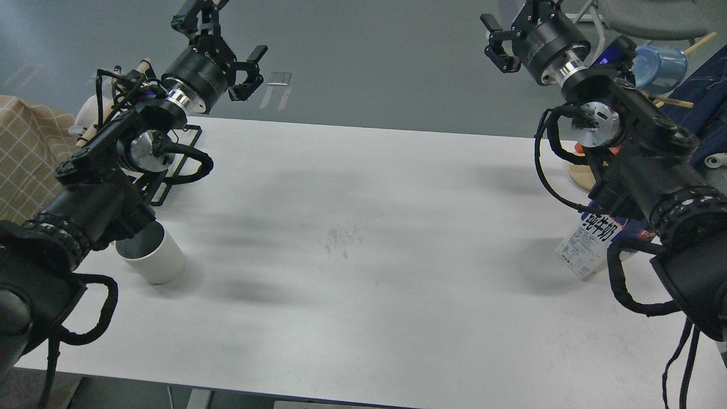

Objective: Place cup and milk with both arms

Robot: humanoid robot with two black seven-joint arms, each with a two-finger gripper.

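The cup (156, 261) is an off-white ribbed mug with a dark inside. It stands on the white table (363, 238) at the near left, partly hidden behind my left forearm. The milk (590, 245) is a carton with a white panel of Chinese characters. It stands near the table's right edge, and my right arm hides its top. My left gripper (224, 37) is open and empty, high over the far left edge, well away from the cup. My right gripper (518, 27) is open and empty, high beyond the far right edge, far from the carton.
A black wire rack (180, 165) lies on the table at the far left under my left arm. A blue mug (659, 59) hangs on a wooden stand at the far right, whose round base (584, 173) sits by the carton. A checked cloth (25, 153) is at the left.
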